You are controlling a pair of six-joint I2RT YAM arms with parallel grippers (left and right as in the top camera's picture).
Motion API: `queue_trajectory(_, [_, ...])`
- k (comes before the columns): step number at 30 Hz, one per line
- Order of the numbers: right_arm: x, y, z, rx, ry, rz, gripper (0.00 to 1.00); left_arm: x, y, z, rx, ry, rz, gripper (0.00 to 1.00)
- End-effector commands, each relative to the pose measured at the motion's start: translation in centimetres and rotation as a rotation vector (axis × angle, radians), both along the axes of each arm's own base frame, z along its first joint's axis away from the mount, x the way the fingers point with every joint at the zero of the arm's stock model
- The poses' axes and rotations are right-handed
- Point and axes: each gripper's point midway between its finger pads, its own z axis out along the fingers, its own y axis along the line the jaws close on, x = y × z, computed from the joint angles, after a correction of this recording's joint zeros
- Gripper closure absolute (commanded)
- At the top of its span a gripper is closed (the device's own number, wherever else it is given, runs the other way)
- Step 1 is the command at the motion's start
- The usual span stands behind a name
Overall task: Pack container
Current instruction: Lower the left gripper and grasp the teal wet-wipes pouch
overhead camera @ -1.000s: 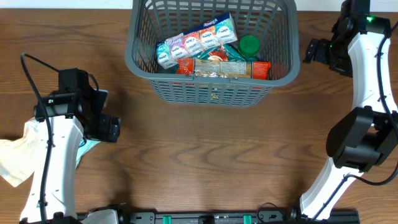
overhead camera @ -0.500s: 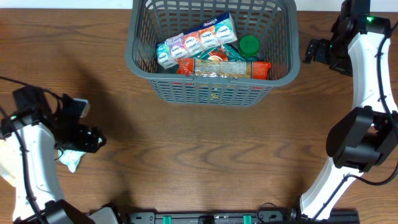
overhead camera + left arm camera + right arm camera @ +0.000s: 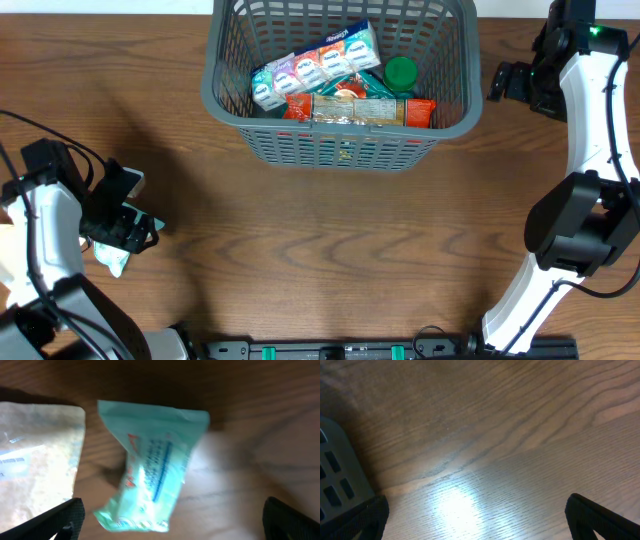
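I see the container [image 3: 340, 148] at the far middle of the table [image 3: 330, 250], with packets inside. My left gripper [image 3: 172, 522] hangs with jaws spread wide over a teal wrapped packet [image 3: 150, 465] beside a pale pouch [image 3: 35, 465] — gripping nothing. My right gripper [image 3: 482, 520] — also spread, empty — sits just beside the container's corner.

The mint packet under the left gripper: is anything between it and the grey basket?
Nothing visible does. Only bare wooden table separates the mint packet from the basket, whose own wall it must be lifted over.
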Motion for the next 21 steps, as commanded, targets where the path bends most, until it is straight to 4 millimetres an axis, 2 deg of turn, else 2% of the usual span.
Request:
queue_trajectory(1, [-0.1,-0.3,-0.1,0.001,0.004,0.003,0.01,0.0,1.1,-1.0,0.039,0.030,-0.023,0.01])
queue_trajectory(6, [-0.2,-0.3,-0.1,0.001,0.005,0.002,0.01,1.0,2.5,-2.1,0.087,0.022,-0.017,0.01])
queue_trajectory(10, [0.0,-0.4,0.0,0.000,-0.003,-0.001,0.01,1.3,2.9,-2.8,0.092,0.026,-0.014,0.01])
queue_trajectory(21, [0.4,-0.4,0.0,-0.003,-0.018,-0.001,0.01,0.3,3.0,-3.7,0.091,0.091,-0.014,0.01])
